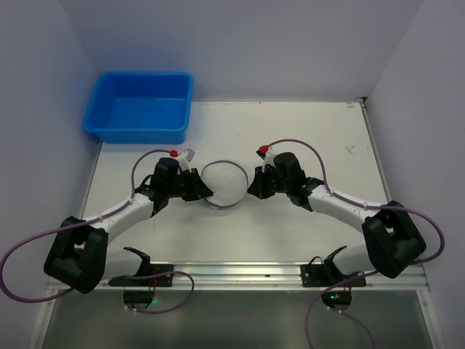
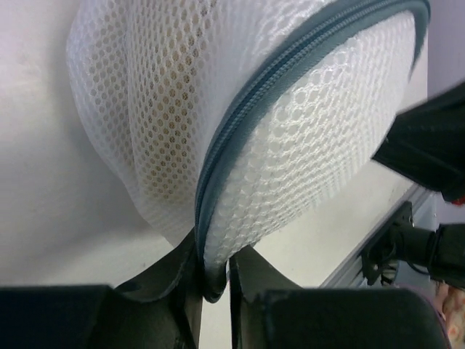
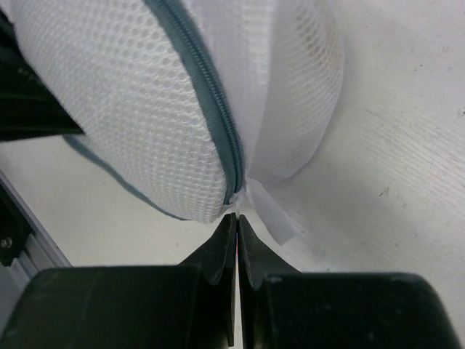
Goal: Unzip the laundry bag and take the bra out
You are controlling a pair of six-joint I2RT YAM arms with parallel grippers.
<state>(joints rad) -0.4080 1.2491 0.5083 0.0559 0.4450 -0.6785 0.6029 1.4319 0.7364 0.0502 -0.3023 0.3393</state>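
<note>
On the table, the laundry bag lies between both arms, zipper shut. Left gripper pinches its rim seam; right gripper is fully closed at the zipper's end — pull caught or not, cannot tell. Risk: an empty-tipped tug slips off — nothing opens

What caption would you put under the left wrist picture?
Left gripper pinches the zippered seam of the white mesh laundry bag.

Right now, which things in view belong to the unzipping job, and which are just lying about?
Job: laundry bag, its zipper, left tool pinching the bag's rim, right tool shut at the zipper's end.
Lying about: blue tub.
</note>
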